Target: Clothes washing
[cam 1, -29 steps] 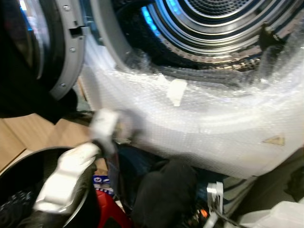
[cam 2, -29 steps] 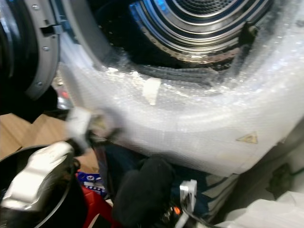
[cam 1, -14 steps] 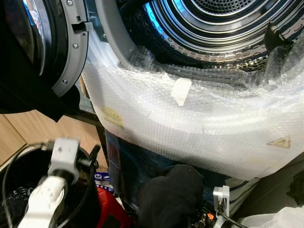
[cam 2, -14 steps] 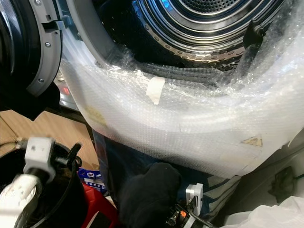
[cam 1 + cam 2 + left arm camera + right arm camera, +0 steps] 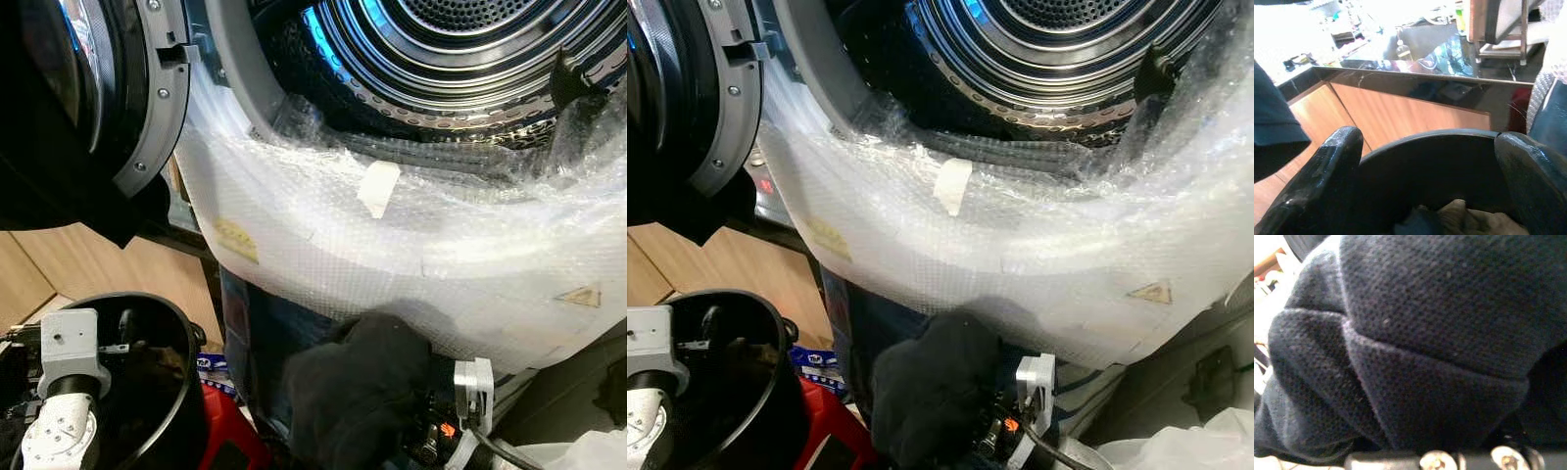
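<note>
Jaws of the left gripper (image 5: pixel 1425 166) stand spread above the black basket (image 5: pixel 181 343), which holds clothes. Whether the right gripper (image 5: pixel 431 436) jaws grip the dark garment (image 5: pixel 358 392) bunched over them cannot be told; garment sits below the bubble-wrapped washing machine (image 5: pixel 411 235), its drum (image 5: pixel 460 49) open.

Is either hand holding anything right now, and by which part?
The right hand carries a bunched black garment; the grip point is hidden. The left hand, open, holds nothing.
</note>
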Available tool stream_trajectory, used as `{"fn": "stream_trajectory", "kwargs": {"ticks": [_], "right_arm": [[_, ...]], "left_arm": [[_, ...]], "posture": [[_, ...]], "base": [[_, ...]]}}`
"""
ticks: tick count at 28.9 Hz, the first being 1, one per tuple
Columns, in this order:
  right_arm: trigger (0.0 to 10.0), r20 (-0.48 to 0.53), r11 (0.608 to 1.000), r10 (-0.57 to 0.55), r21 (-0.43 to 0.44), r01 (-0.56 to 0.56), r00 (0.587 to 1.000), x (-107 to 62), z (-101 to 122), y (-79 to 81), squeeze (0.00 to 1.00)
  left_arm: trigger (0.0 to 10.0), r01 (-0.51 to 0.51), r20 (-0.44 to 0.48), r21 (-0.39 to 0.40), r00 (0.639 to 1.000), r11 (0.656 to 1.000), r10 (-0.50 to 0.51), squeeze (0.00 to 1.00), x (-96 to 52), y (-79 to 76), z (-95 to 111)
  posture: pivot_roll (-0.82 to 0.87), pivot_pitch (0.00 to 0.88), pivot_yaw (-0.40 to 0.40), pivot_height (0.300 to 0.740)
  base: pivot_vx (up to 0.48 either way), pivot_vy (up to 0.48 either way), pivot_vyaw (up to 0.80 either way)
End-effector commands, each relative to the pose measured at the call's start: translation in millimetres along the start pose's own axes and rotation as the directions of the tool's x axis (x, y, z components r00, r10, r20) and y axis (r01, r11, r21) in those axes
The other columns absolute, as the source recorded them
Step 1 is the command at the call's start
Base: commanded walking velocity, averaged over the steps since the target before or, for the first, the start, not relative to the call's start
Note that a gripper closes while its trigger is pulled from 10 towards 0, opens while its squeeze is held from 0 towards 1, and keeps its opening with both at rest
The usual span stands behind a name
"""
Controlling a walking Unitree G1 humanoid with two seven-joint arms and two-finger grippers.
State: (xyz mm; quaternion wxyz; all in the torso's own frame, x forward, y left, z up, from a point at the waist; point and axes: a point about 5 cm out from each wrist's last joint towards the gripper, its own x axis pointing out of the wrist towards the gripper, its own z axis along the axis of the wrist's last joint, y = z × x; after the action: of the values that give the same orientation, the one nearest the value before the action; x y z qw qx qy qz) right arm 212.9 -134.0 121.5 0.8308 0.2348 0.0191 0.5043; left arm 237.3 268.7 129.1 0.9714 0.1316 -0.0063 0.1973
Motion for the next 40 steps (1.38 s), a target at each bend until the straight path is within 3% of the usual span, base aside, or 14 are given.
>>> {"fn": "stream_trajectory", "kwargs": {"ticks": [1, 4, 5, 8, 11, 15, 19, 21, 23, 25, 29, 33, 37, 40], "right_arm": [[0.0, 0.048, 0.998, 0.029, -0.056, -0.026, 0.998, 6.3, 20, 5.3, 0.00], [0.0, 0.064, 0.997, 0.040, -0.063, -0.036, 0.997, 12.9, 28, 8.3, 0.00], [0.0, 0.110, 0.991, 0.114, -0.077, -0.106, 0.987, 26.7, 43, 24.0, 0.00], [0.0, 0.127, 0.987, 0.150, -0.083, -0.140, 0.981, 30.3, 49, 31.3, 0.00], [0.0, 0.261, 0.956, 0.267, -0.190, -0.222, 0.928, 47.7, 97, 52.0, 0.00], [0.0, 0.314, 0.948, 0.292, -0.223, -0.229, 0.904, 54.7, 115, 56.8, 0.00], [0.0, 0.423, 0.904, 0.414, -0.291, -0.312, 0.806, 72.0, 162, 73.1, 0.00], [0.0, 0.423, 0.904, 0.414, -0.291, -0.312, 0.806, 72.0, 162, 73.1, 0.00], [0.0, 0.468, 0.901, 0.412, -0.339, -0.272, 0.782, 83.8, 195, 71.3, 0.00], [0.0, 0.468, 0.901, 0.412, -0.339, -0.272, 0.782, 83.8, 195, 71.3, 0.00], [0.0, 0.529, 0.907, 0.371, -0.382, -0.177, 0.764, 116.7, 258, 54.8, 0.00], [0.0, 0.543, 0.917, 0.350, -0.367, -0.159, 0.763, 131.1, 274, 50.2, 0.00], [0.0, 0.535, 0.920, 0.289, -0.383, -0.076, 0.794, 156.4, 299, 43.1, 0.00], [0.0, 0.509, 0.935, 0.076, -0.336, 0.116, 0.858, 184.3, 317, 26.7, 0.00]], "left_arm": [[10.0, -0.016, 0.012, 0.023, 1.000, 1.000, 0.016, 0.00, -2.4, -0.8, 0], [10.0, -0.005, 0.012, 0.016, 1.000, 1.000, 0.005, 0.00, -1.9, -5.7, -1], [10.0, 0.026, 0.017, 0.003, 1.000, 1.000, -0.026, 0.00, 1.3, -17.2, -1], [10.0, 0.036, 0.016, -0.004, 0.999, 0.999, -0.036, 0.00, 2.6, -20.8, -2], [10.0, 0.040, 0.010, -0.003, 0.999, 0.999, -0.040, 0.00, 3.9, -23.3, -5], [10.0, 0.051, 0.004, -0.002, 0.999, 0.999, -0.051, 0.00, 4.4, -24.6, -6], [10.0, 0.041, 0.009, -0.023, 0.999, 0.999, -0.040, 0.00, 6.4, -28.8, -6], [10.0, 0.041, 0.009, -0.023, 0.999, 0.999, -0.040, 0.00, 6.4, -28.8, -6], [10.0, 0.043, 0.002, -0.030, 0.999, 0.999, -0.043, 0.00, 5.8, -32.2, -7], [10.0, 0.043, 0.002, -0.030, 0.999, 0.999, -0.043, 0.00, 5.8, -32.2, -7], [10.0, 0.030, 0.011, -0.059, 0.999, 0.998, -0.030, 0.00, 8.9, -36.6, -6], [10.0, 0.022, 0.010, -0.064, 1.000, 0.998, -0.022, 0.00, 9.0, -36.8, -7], [10.0, 0.027, 0.005, -0.069, 1.000, 0.997, -0.027, 0.00, 8.6, -39.0, -8], [10.0, 0.027, 0.002, -0.081, 1.000, 0.996, -0.027, 0.00, 9.7, -40.5, -9]], "posture": [[-0.01, 0.053, 0.011, 0.740], [-0.01, 0.046, 0.005, 0.740], [0.00, 0.031, -0.003, 0.740], [0.00, 0.031, -0.003, 0.740], [-0.02, 0.026, 0.001, 0.740], [-0.03, 0.028, 0.001, 0.740], [-0.02, 0.046, -0.011, 0.740], [-0.02, 0.046, -0.011, 0.740], [-0.02, 0.042, -0.017, 0.740], [-0.02, 0.042, -0.017, 0.740], [-0.01, 0.024, -0.032, 0.740], [-0.01, 0.017, -0.034, 0.740], [-0.01, 0.016, -0.040, 0.740], [-0.02, 0.008, -0.045, 0.740]], "base": [[0.000, 0.000, 0.00], [0.000, 0.000, 0.00], [0.000, 0.000, 0.00], [0.000, 0.000, 0.00], [0.000, 0.000, 0.00], [0.000, 0.000, 0.00], [0.000, 0.000, 0.00], [0.000, 0.000, 0.00], [0.000, 0.000, 0.00], [0.000, 0.000, 0.00], [0.000, 0.000, 0.00], [0.000, 0.000, 0.00], [0.000, 0.000, 0.00], [0.000, 0.000, 0.00]]}}
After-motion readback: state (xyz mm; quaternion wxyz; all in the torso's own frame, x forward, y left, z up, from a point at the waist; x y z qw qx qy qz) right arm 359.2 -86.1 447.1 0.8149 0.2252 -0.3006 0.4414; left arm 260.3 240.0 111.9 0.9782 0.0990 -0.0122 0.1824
